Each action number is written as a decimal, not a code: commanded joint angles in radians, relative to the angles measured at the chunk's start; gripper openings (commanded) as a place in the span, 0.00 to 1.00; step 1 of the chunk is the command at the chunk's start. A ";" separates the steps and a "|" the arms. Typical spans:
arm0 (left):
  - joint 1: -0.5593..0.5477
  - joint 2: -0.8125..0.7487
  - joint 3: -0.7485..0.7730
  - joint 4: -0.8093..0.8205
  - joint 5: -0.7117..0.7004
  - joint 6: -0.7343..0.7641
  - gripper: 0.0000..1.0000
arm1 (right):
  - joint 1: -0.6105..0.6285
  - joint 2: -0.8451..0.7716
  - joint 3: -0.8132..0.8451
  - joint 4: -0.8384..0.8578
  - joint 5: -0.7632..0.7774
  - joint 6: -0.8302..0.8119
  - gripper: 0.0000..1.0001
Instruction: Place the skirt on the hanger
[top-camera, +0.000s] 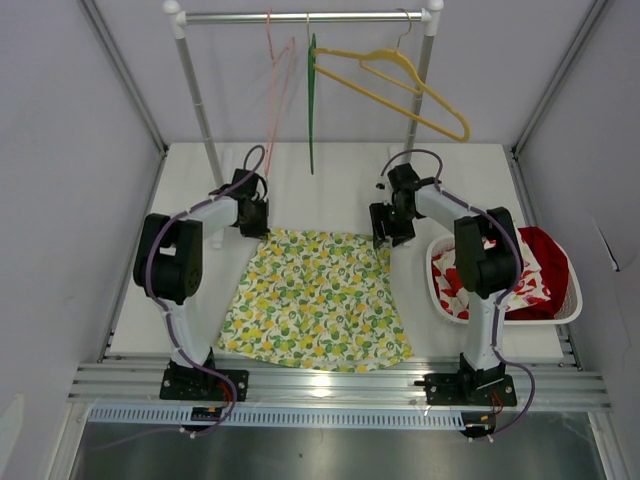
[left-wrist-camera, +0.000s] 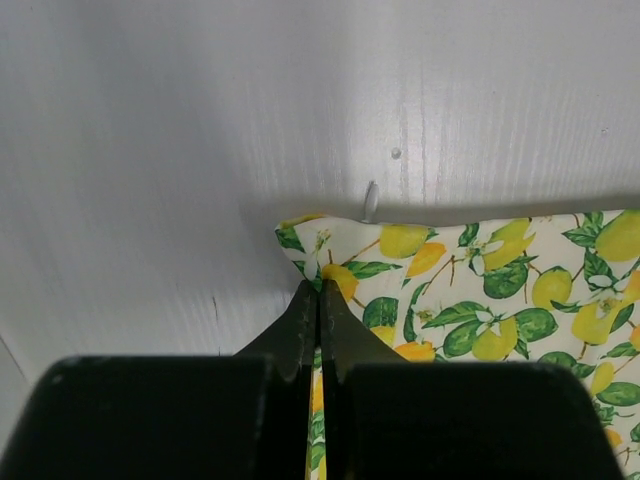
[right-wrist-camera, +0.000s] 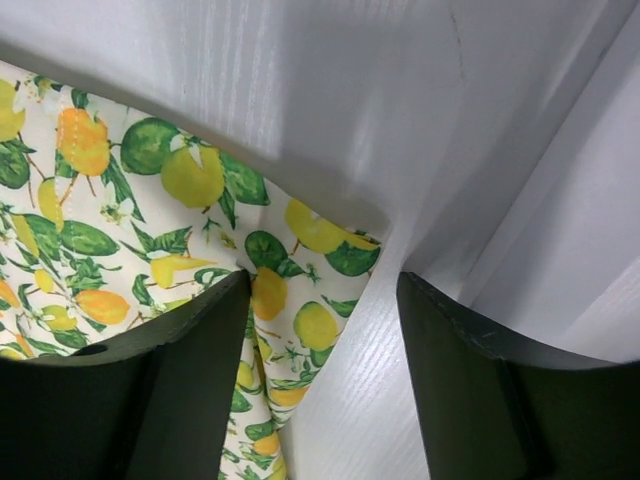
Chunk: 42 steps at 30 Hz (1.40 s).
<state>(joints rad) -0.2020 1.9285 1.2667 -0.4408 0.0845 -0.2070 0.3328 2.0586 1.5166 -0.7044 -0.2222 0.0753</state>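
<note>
A: Where's the skirt (top-camera: 315, 300)?
B: Flat on the white tabletop (top-camera: 330, 190), centre frame, white walls (top-camera: 60, 150) around. Hanger (top-camera: 398, 60) on the rail (top-camera: 300, 17) up top.
A: Fingers?
B: Left fingers (left-wrist-camera: 300, 320) pinch its corner; right fingers (right-wrist-camera: 190, 340) wide, straddling the other.

Both the left arm (top-camera: 176, 310) and right arm (top-camera: 484, 315) are the same build: white tubular links with chunky black joint housings (top-camera: 168, 258), each bolted onto a black base plate (top-camera: 205, 384). A thin purple cable (top-camera: 255, 150) runs along each one and loops out near the wrist, plus red wires (top-camera: 226, 392) by the bases. The left gripper (left-wrist-camera: 318, 300) has matte black fingers (left-wrist-camera: 290, 340) tapering to thin tips, and the right gripper (right-wrist-camera: 322, 290) has broader curved black ones
</note>
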 joint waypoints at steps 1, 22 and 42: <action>-0.005 -0.039 -0.046 -0.029 0.000 -0.017 0.00 | 0.025 -0.002 0.019 0.022 0.007 0.000 0.62; 0.016 -0.439 -0.006 0.151 0.156 -0.135 0.00 | -0.014 -0.288 0.138 0.011 -0.058 -0.051 0.00; 0.072 -0.496 0.189 0.297 0.159 -0.207 0.00 | -0.012 -0.210 0.688 -0.133 0.000 -0.129 0.00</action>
<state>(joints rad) -0.1455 1.4563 1.3762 -0.2310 0.2180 -0.3962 0.3233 1.8370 2.0941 -0.8257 -0.2577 -0.0036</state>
